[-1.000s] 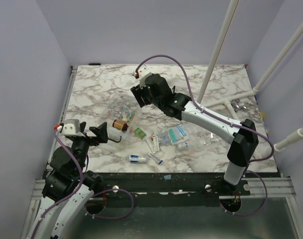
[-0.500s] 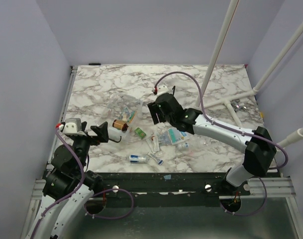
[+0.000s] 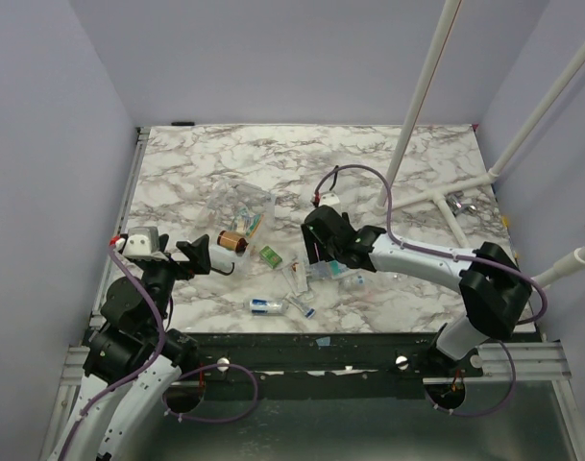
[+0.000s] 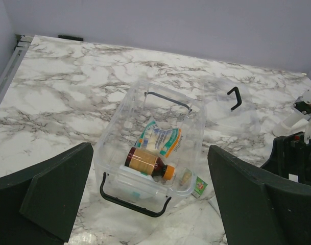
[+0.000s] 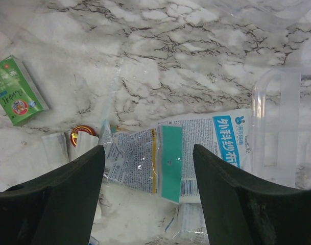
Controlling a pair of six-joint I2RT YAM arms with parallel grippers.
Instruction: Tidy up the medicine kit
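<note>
Risk: flat slick packet [image 5: 170, 163] just below right gripper [image 5: 147, 153] may slip out of pinch; jaws stand partly open, holding nothing.

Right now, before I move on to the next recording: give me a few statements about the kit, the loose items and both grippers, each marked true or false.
1. An amber bottle lies inside the medicine kit. True.
2. The right gripper is shut on the small green box. False: its jaws are open over the blue-and-white packet, and the green box lies apart on the table.
3. The left gripper grips the kit's black handle. False: it is open, holds nothing and is clear of the kit.
4. The small green box lies on the marble table, outside the kit. True.
</note>
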